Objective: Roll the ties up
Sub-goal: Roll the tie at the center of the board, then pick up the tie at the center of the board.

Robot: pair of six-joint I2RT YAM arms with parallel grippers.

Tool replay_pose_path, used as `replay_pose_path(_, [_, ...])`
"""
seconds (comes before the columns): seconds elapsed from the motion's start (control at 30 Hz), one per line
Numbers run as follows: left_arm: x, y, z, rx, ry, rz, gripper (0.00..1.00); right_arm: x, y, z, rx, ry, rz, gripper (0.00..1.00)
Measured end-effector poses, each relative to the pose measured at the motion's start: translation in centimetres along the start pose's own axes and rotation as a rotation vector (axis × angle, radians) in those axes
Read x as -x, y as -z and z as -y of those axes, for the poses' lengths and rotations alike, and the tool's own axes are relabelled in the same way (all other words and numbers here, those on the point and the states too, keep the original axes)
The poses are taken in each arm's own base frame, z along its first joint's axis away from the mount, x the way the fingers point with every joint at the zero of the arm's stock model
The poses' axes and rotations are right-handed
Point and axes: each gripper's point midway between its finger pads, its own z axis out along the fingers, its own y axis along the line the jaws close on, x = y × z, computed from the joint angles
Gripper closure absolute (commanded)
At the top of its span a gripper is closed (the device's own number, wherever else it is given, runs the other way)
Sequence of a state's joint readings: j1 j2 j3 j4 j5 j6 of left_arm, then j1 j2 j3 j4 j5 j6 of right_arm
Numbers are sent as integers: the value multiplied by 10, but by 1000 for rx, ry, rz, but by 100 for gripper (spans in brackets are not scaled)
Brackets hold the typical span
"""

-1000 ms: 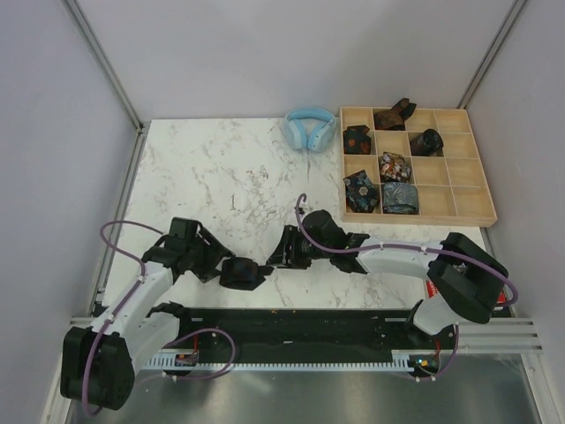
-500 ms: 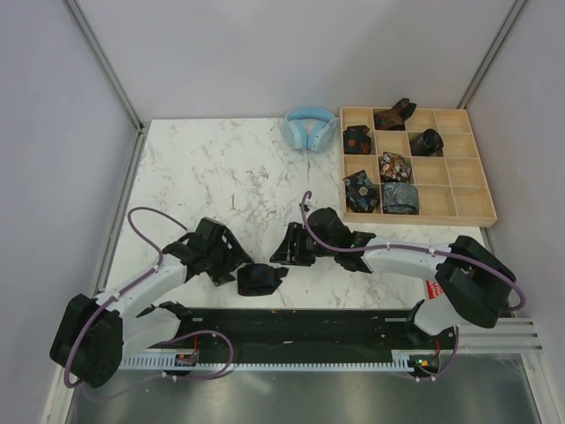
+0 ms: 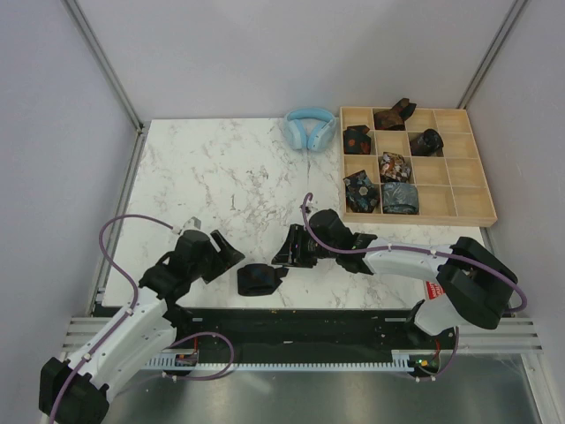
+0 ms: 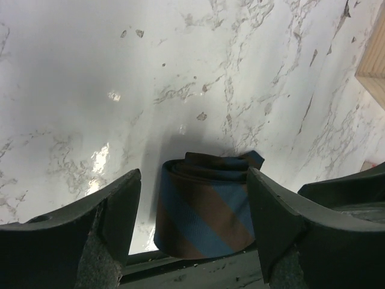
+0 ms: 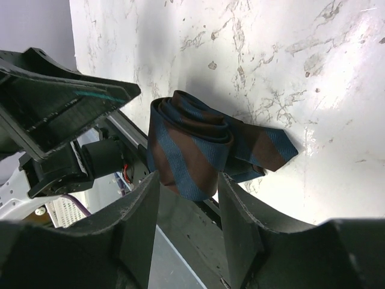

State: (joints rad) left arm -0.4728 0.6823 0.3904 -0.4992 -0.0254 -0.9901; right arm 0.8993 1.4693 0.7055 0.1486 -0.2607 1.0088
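We have left gripper [image 4: 192, 180] and right gripper [image 5: 189, 180] spread either side of the rolled striped tie [image 3: 258, 279], lower centre, probably to lift it.

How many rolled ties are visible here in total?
7. A striped tie lies on the table near its front edge. Six are in the wooden tray: brown tie, orange-dotted tie, black tie, multicoloured tie, blue-patterned tie, grey tie. None appears hidden.

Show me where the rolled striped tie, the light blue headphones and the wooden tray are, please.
rolled striped tie [image 4: 204, 205]: left wrist view, on the roll's striped outer wrap.
light blue headphones [image 3: 323, 136]: top external view, on one ear cup.
wooden tray [image 3: 441, 220]: top external view, on its near wall.
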Motion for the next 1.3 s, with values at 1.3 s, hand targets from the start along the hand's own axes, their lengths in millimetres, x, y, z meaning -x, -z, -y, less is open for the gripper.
replay_pose_path(1.3, [-53,-4,-14,-205,-64,-113,29,-26,-20,8,10,22,-60,54])
